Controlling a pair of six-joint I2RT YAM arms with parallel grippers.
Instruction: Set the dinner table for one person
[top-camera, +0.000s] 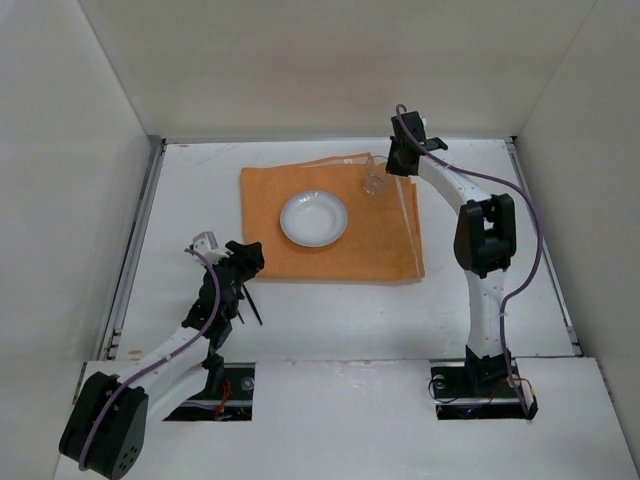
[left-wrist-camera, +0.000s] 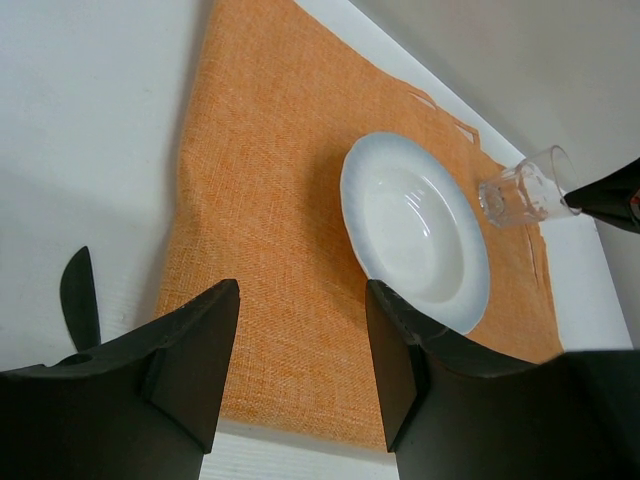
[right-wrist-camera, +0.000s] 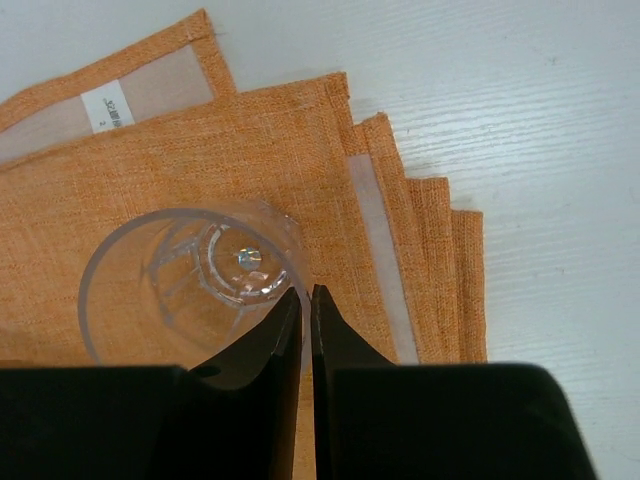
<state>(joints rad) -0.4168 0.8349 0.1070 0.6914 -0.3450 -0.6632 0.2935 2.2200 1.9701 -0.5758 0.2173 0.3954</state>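
Beneath right tool (right-wrist-camera: 306, 292) and glass (right-wrist-camera: 190, 285), mat (right-wrist-camera: 250, 150) on dinner table (right-wrist-camera: 540, 120)

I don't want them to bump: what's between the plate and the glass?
Only a bare strip of orange mat lies between the plate and the glass; the top view shows it.

left gripper (left-wrist-camera: 301, 305) — low, jaws parted | right gripper (right-wrist-camera: 305, 296) — reaching far, jaws pinched together

The plate (top-camera: 314, 219) occupies the orange mat's (top-camera: 385, 245) centre; the glass (top-camera: 374, 184) blocks its far right corner. Along the mat's near edge the dinner table (top-camera: 340, 320) lies open.
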